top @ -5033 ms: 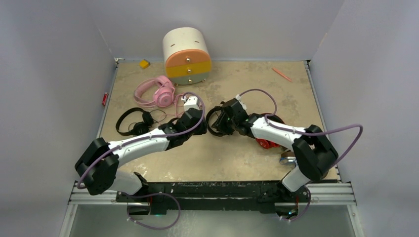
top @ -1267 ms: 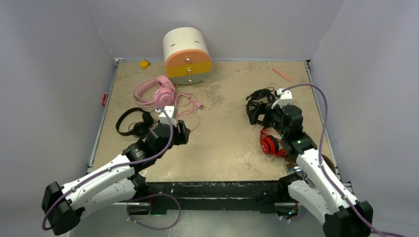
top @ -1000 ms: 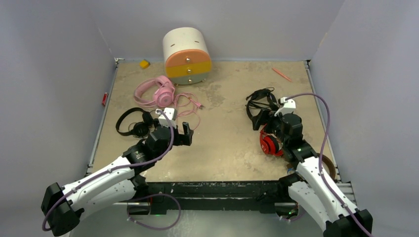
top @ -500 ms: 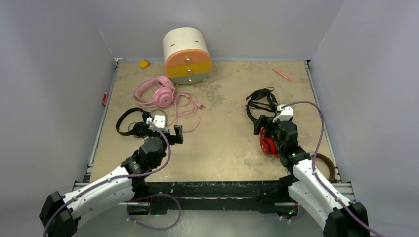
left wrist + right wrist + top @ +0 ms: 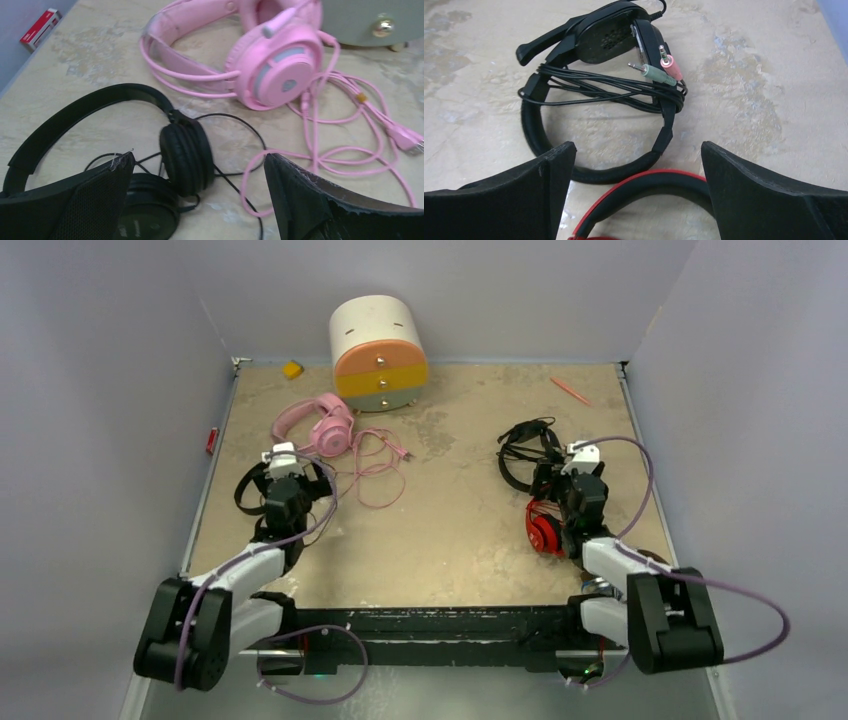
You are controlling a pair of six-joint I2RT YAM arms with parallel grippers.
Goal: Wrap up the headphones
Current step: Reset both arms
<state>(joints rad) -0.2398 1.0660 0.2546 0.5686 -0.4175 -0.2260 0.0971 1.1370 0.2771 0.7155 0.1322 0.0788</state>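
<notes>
Both arms have pulled back: right hand [image 5: 636,145] spread, empty, black headset [image 5: 596,32] lies wrapped on the tabletop [image 5: 460,530]; left hand [image 5: 197,156], spread too, now faces the loose-cabled black headphones [image 5: 182,150], probably next

From the centre of the table [image 5: 450,550], the drawer box [image 5: 379,352] stands at 12 o'clock, by the back wall. The far-left headphones [image 5: 318,426] lie at 10, their cable [image 5: 375,468] spilling toward the centre. The near-left headphones [image 5: 248,485] lie just before them at 9. On the other side (again 2 pairs) the far-right headphones [image 5: 520,448] lie at 2, with the near-right headphones [image 5: 543,530] just before them at 4. A 5th pair [image 5: 598,586] seems to lie farther out at 4, mostly under the right arm [image 5: 640,590].
</notes>
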